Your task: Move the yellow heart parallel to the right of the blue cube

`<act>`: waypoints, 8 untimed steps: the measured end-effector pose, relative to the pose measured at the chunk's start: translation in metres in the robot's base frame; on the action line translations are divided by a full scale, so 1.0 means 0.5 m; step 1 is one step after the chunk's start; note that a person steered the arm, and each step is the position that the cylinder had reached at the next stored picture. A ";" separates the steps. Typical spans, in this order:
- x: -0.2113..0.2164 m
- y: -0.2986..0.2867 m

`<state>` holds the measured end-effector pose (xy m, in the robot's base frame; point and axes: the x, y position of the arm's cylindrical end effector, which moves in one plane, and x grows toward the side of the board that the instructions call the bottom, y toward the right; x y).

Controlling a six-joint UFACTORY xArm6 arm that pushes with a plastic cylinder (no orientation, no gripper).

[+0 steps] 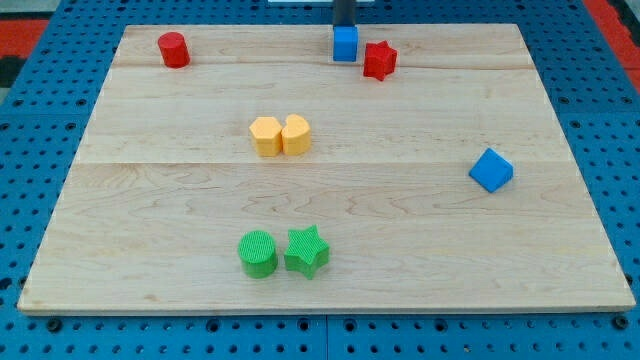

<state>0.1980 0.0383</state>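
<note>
I am seeing a pale wooden board [420, 230] with fine grain lines, lying on a blue pegboard [40, 110] dotted with dark holes. A red cylinder [173, 49] and a red star [379, 60] are showing bright red. The blue cube [345, 43] and the second blue block [491, 170] are both showing vivid blue. The yellow heart [295, 134] and the yellow block [265, 136] are looking orange-yellow. The green cylinder [258, 253] and the green star [306, 250] are showing green. My rod [343, 10] is looking dark.

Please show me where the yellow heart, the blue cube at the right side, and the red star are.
yellow heart [296, 134]: camera view, its top face.
blue cube [491, 170]: camera view, its top face.
red star [379, 59]: camera view, its centre.
</note>
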 end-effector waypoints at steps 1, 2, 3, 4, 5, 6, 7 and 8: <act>0.004 0.075; 0.016 0.125; 0.073 0.123; 0.113 0.074; 0.113 0.070; 0.138 0.045; 0.182 -0.018; 0.205 -0.086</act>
<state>0.3004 -0.0045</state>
